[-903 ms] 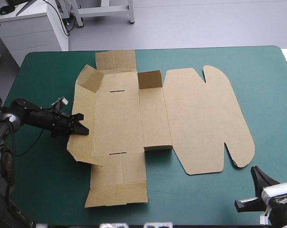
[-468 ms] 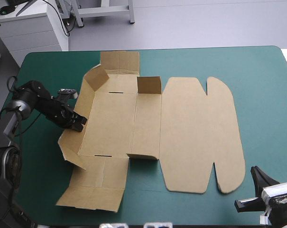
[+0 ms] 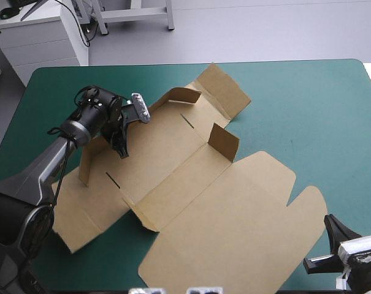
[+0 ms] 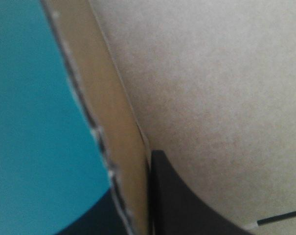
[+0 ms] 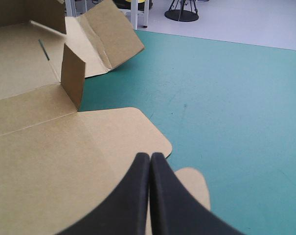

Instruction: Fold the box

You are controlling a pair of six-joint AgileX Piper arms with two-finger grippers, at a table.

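Left gripper pinches a raised side wall of the brown box, its black fingers nearly together with the board between them. In the left wrist view, one finger lies against the inner face of the board, and the wall's cut edge runs just beside it. A dark shape on the outer side is probably the second finger, but it is too vague to be sure. Right gripper, its fingers pressed together on nothing, hovers at the near right corner of the table, just at a rounded lobe of the lid panel.

The box lies askew on the teal-green cover, spreading from the left side toward the near right.

The fold looks to be at an early stage. One long wall stands in the left gripper's hold, a small flap stands upright beside a centre crease, and a far flap curls upward. The lid panel and the end panels lie flat, and nothing is tucked. The remaining walls need raising and locking in.

From above, the left arm hides the exact spot where the fingers meet the wall. The left wrist view is so close that it shows little more than board, a strip of cover and a black gripper finger. The right gripper is partly cut off in the high view.
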